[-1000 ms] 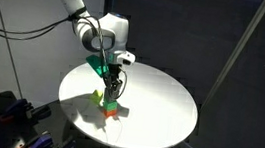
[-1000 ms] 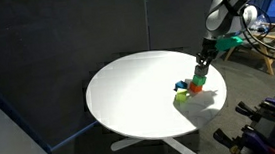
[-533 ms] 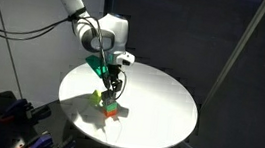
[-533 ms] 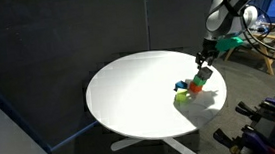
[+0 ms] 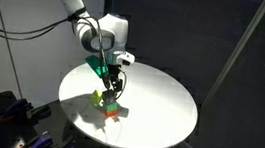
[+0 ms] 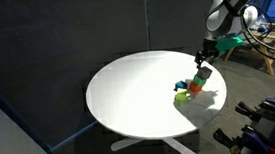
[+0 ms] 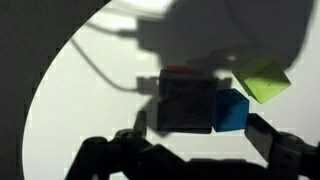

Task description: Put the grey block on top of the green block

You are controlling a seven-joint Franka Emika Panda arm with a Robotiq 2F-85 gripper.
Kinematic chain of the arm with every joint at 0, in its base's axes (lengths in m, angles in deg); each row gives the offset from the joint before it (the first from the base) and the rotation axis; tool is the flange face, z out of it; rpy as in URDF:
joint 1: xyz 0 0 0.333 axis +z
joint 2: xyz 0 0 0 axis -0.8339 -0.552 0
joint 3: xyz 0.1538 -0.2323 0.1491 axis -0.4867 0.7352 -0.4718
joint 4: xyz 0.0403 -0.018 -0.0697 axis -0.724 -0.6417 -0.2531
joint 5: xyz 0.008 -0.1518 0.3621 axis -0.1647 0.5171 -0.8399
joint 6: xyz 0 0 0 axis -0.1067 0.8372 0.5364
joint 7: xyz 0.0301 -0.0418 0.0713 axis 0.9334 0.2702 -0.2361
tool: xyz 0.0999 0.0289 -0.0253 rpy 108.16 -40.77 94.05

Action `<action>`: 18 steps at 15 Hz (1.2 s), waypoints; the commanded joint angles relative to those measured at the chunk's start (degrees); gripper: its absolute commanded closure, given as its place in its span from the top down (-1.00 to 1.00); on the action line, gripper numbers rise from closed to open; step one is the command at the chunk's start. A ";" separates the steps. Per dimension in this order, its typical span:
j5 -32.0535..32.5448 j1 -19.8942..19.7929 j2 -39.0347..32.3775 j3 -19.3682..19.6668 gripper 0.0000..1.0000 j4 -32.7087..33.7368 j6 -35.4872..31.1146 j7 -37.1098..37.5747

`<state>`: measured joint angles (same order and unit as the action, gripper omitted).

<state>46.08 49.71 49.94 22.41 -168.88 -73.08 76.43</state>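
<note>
The grey block (image 7: 185, 103) fills the middle of the wrist view, and the green block under it is hidden there. In both exterior views the grey block (image 6: 204, 71) rests on the green block (image 6: 198, 82) (image 5: 110, 103). My gripper (image 7: 199, 127) (image 5: 114, 86) (image 6: 205, 59) hangs just above this stack. It is open, with a dark finger on each side of the grey block and a gap between each finger and the block.
A blue cube (image 7: 230, 110) stands beside the stack, with a yellow-green cube (image 7: 262, 78) (image 5: 98, 97) beyond it. An orange cube (image 5: 114, 112) sits at the stack's foot. All stand on a round white table (image 6: 128, 88); cables and gear lie outside it.
The jaws have opened and let go of the grey block, which stays on the green block. The gripper has risen slightly.
</note>
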 commanded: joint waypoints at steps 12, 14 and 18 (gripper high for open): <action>2.24 1.72 16.27 -1.29 1.00 -1.61 15.42 -3.88; 3.24 2.63 18.58 -1.82 1.00 -0.80 18.94 -3.86; 6.42 4.21 22.20 -3.14 1.00 0.02 23.23 -1.72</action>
<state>49.88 53.29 69.12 20.14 -169.09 -52.87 73.39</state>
